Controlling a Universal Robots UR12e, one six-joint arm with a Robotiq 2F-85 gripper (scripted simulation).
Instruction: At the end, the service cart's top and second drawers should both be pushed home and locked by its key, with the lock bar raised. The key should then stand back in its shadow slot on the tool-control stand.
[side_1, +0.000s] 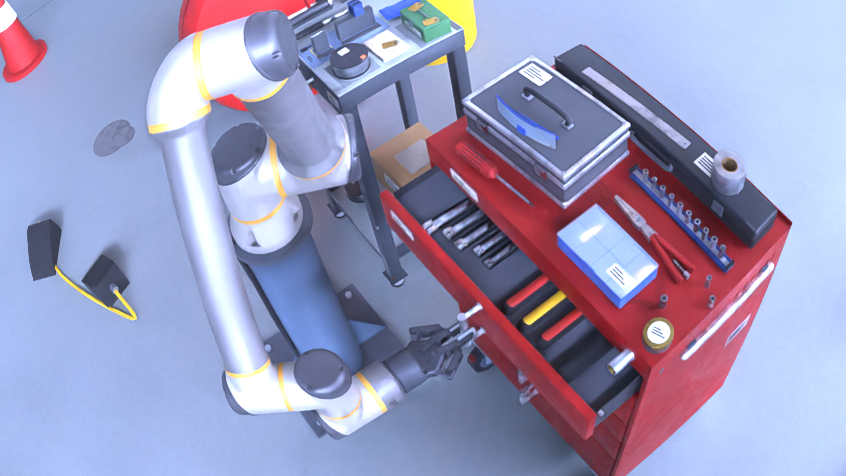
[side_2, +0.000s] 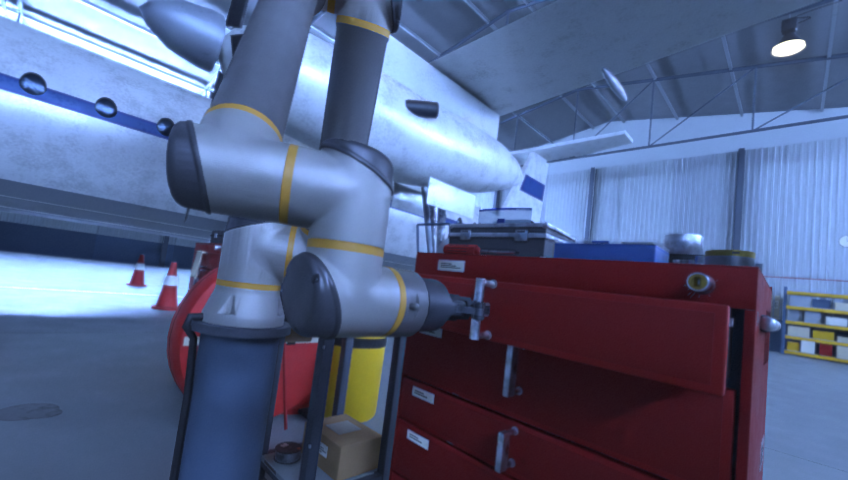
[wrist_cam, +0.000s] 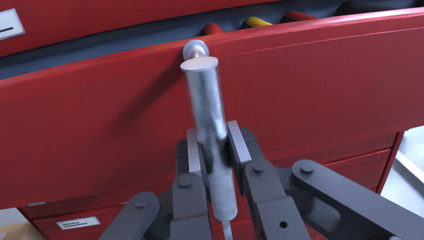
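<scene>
The red service cart (side_1: 597, 248) stands on the right with its top drawer (side_1: 503, 284) pulled well out, showing wrenches and red and yellow handles in foam. The drawer's steel bar handle (wrist_cam: 208, 133) is clamped in my gripper (wrist_cam: 212, 148), which has closed around its middle at the drawer front (side_2: 479, 309). The second drawer (side_2: 535, 369) below looks pushed in, its handle (side_2: 507, 372) untouched. The lock cylinder (side_2: 697, 282) sits at the cart's upper corner. The tool-control stand (side_1: 378, 41) is behind my arm, and a small brass key (side_1: 389, 44) lies on its white pad.
My own arm's blue base column (side_1: 302, 290) stands close to the left of the open drawer. A cardboard box (side_1: 402, 157) sits under the stand. The cart top holds a grey case (side_1: 547, 127), a blue box (side_1: 606, 254), pliers and a socket rail. Chocks lie on the floor at left.
</scene>
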